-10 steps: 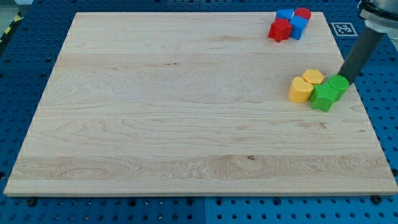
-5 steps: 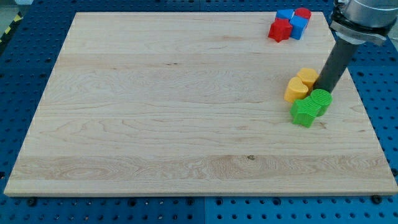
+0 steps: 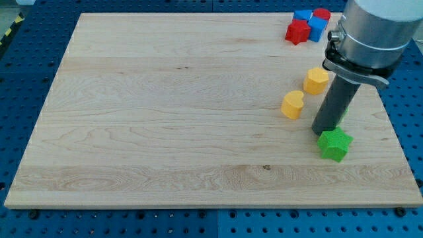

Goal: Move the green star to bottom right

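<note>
Green is the colour of the star [image 3: 334, 143], and it lies on the wooden worktop [image 3: 165, 112] over on the view's right, a bit below the middle and not yet in the bottom right corner. My tip [image 3: 320, 131] is right at the star's upper left edge and looks to be touching it. The dark rod goes up from there to the big grey arm [image 3: 370, 30] at the view's top right. A small bit of another green block [image 3: 343, 114] peeks out just right of the rod, above the star; the rod hides most of it, so I cannot tell its shape. There is no end effector that can open or close here, only the plain rod, and it holds nothing. A yellow block with a notch in its top, maybe a heart [image 3: 292, 104], sits to the left of the rod, near it but not touching. A yellow six-sided block [image 3: 316, 80] sits above and right of that one, close to the rod. Far up in the top right corner four blocks are bunched together: a red star [image 3: 297, 31], a blue cube [image 3: 303, 16], another blue block [image 3: 317, 28] and a red block [image 3: 322, 13].
</note>
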`<act>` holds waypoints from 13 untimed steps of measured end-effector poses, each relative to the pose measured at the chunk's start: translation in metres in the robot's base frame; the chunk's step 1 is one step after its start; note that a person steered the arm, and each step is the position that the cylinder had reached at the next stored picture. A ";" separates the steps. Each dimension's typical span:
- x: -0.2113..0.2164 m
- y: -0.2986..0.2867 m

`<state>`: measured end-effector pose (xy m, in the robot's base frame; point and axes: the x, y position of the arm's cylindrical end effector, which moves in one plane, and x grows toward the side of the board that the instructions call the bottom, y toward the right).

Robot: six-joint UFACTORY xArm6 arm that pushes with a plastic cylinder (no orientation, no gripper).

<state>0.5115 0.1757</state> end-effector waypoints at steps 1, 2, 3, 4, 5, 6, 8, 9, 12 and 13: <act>0.011 0.000; 0.028 0.000; 0.040 -0.005; 0.050 -0.023; 0.063 -0.034; 0.066 -0.034; 0.072 -0.022; 0.072 0.003; 0.078 0.052; 0.064 -0.001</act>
